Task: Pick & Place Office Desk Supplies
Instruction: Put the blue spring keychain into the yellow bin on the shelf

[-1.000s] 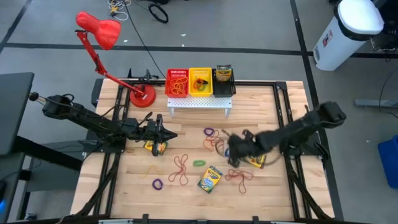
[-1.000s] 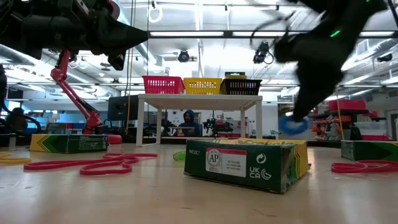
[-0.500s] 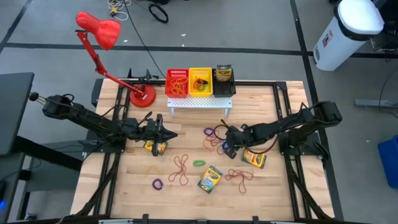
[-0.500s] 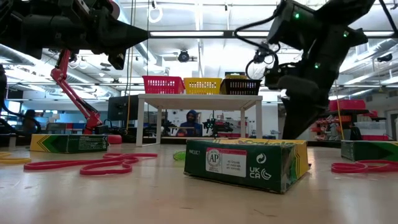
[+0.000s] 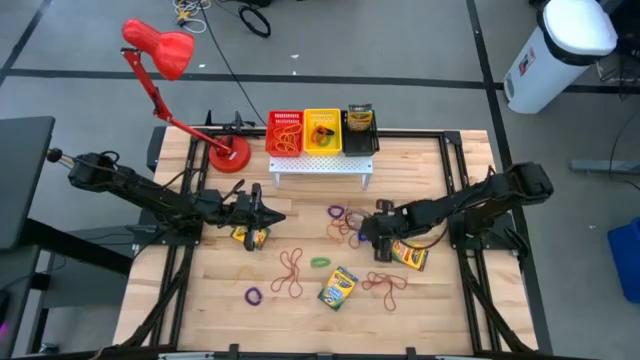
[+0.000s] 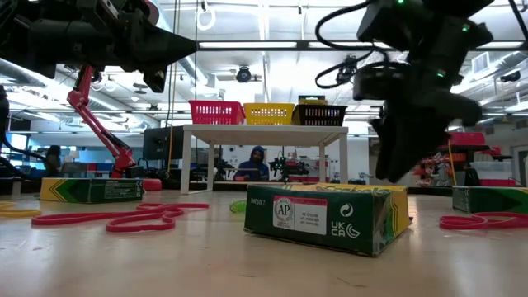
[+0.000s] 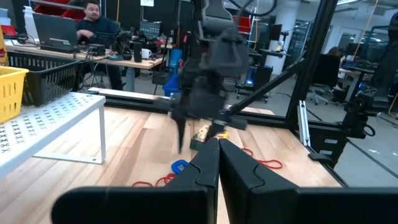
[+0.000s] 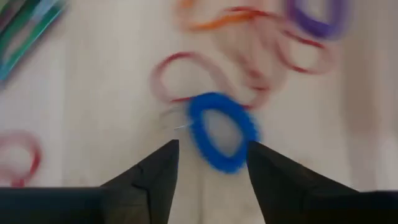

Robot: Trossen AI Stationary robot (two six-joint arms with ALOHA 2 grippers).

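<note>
My right gripper [image 8: 211, 146] is open and points down over a blue rubber band [image 8: 221, 130], which lies flat on the wood between and just ahead of its fingers. In the high view this gripper [image 5: 373, 243] hangs between a tangle of red, orange and purple bands [image 5: 340, 225] and a crayon box [image 5: 408, 255]. The left wrist view shows the blue band [image 7: 180, 166] on the table below it. My left gripper [image 5: 270, 215] is shut and waits above another crayon box [image 5: 250, 236]. A third crayon box [image 5: 338, 287] lies flat near the table's middle.
Loose red [image 5: 290, 270], green [image 5: 320, 262] and purple [image 5: 254, 296] bands lie scattered on the wood. At the far edge a white perforated rack [image 5: 322, 165] carries red [image 5: 285, 132], yellow [image 5: 322, 130] and black [image 5: 360, 130] baskets. The red lamp's base [image 5: 230, 155] stands left of it.
A second ago a blue band showed at my right gripper's tips in the low view, off the table. It has since left those tips and now lies on the wood under the open fingers. The right gripper has shifted a little and its wrist has turned.
</note>
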